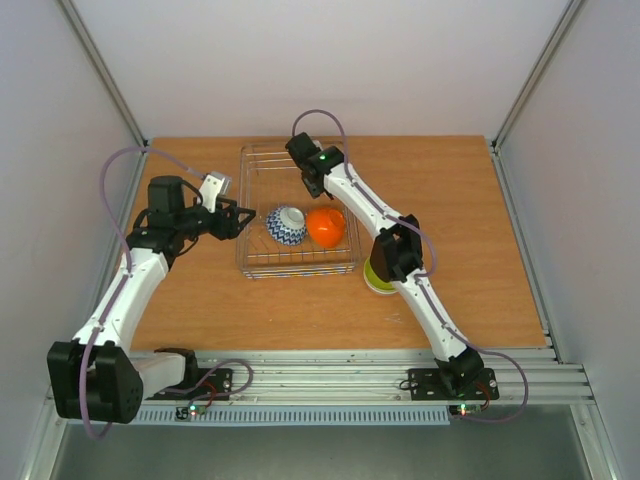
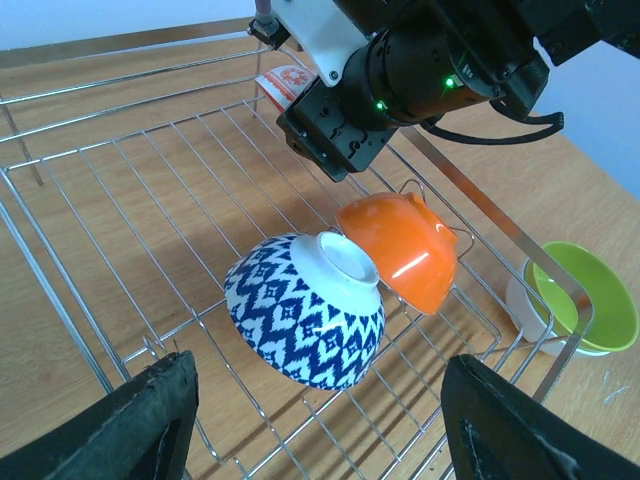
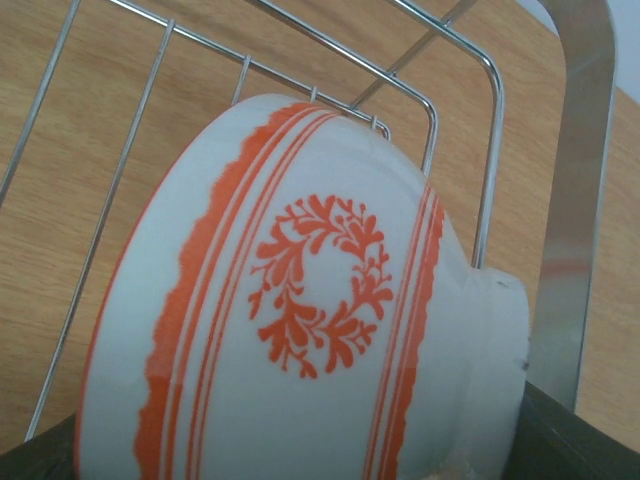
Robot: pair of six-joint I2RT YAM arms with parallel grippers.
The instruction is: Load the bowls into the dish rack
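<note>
The dish rack (image 1: 254, 200) stands mid-table. A blue-and-white bowl (image 1: 287, 224) and an orange bowl (image 1: 326, 227) lie tilted inside it, touching; both show in the left wrist view, blue (image 2: 305, 320) and orange (image 2: 400, 250). My right gripper (image 1: 309, 184) hangs over the rack's far part, shut on a red-and-white bowl (image 3: 300, 320) held just above the rack wires (image 3: 440, 60). That bowl peeks out behind the gripper in the left wrist view (image 2: 285, 82). My left gripper (image 1: 238, 220) is open and empty at the rack's left side, facing the blue bowl. A lime green bowl (image 1: 374, 278) sits on the table.
The green bowl stands right of the rack's near right corner, partly hidden by the right arm (image 1: 400, 250); it also shows in the left wrist view (image 2: 585, 300). Enclosure walls and posts ring the wooden table (image 1: 470, 220).
</note>
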